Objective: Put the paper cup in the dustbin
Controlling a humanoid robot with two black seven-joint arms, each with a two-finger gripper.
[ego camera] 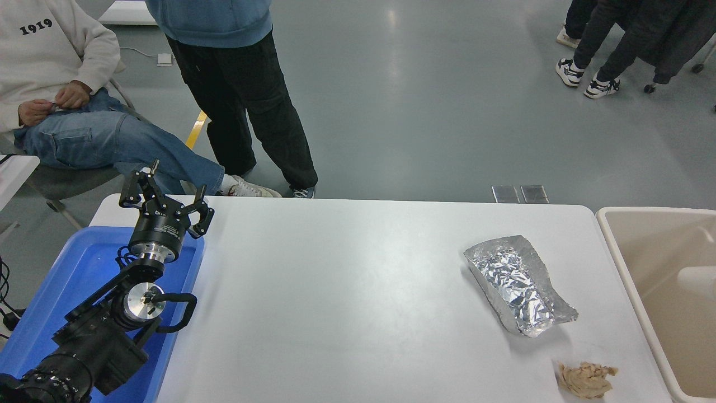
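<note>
Left claw [165, 197] sat parked at lower left over the blue rectangular plastic tray [84, 268], fingers spread wide, holding nothing. Crumpled silver foil packet [517, 284] lay right of centre on the white surface [347, 296], crumpled tan tissue wad [586, 378] below it. Small white paper cup [696, 275] was held by the right claw over the large beige plastic dustbin [626, 263] at right edge.

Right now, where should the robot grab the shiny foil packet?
Probably from above, pinching across the middle of the foil packet. It lies flat on the table, long and slanted, so its short width looks the easiest fit for a tool.
</note>
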